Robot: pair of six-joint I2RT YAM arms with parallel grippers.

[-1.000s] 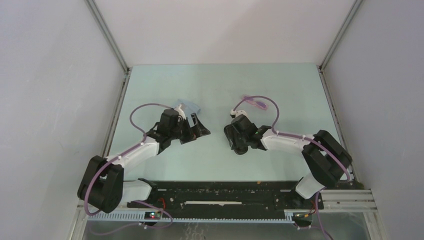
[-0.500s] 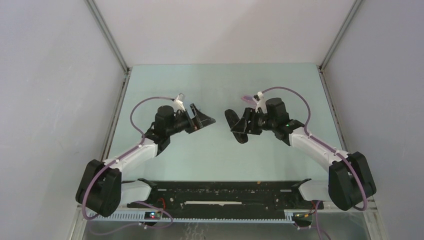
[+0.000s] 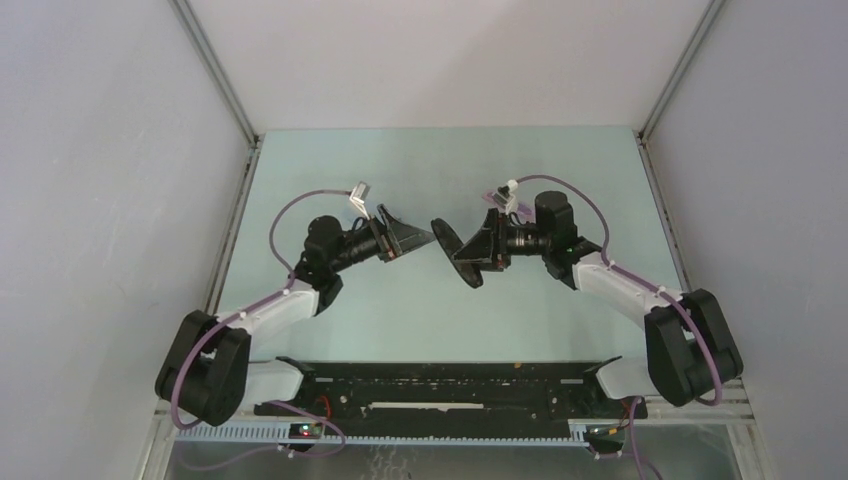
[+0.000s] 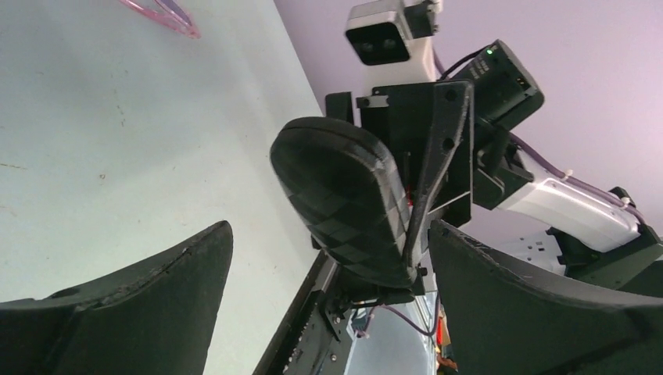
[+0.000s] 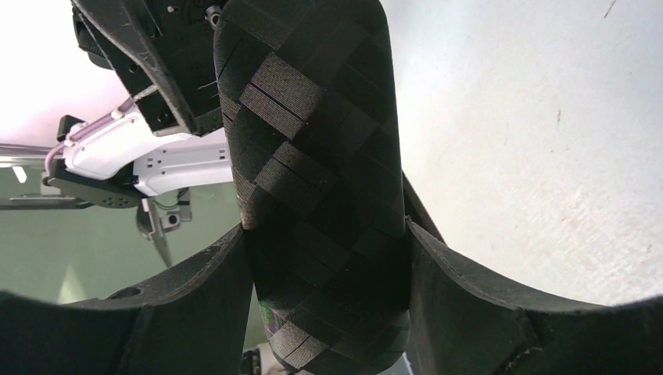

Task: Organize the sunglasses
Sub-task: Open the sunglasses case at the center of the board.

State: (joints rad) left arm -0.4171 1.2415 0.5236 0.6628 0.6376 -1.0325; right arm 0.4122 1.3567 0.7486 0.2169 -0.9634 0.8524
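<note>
The black case is held off the table in my right gripper, which is shut on it; in the right wrist view the case fills the space between both fingers. My left gripper is open and empty, level with the case and facing it a short way to its left. In the left wrist view the case hangs ahead between the spread fingers. The pink-purple sunglasses lie on the table beyond; only a pink bit shows behind the right wrist from above.
The pale green table is walled by grey panels left, right and back. The black base rail runs along the near edge. A bit of the light blue cloth shows behind the left wrist from above.
Both wrists have lifted and turned level to face each other. The right gripper has carried the case up. The blue cloth seen by the left wrist still shows in part.
</note>
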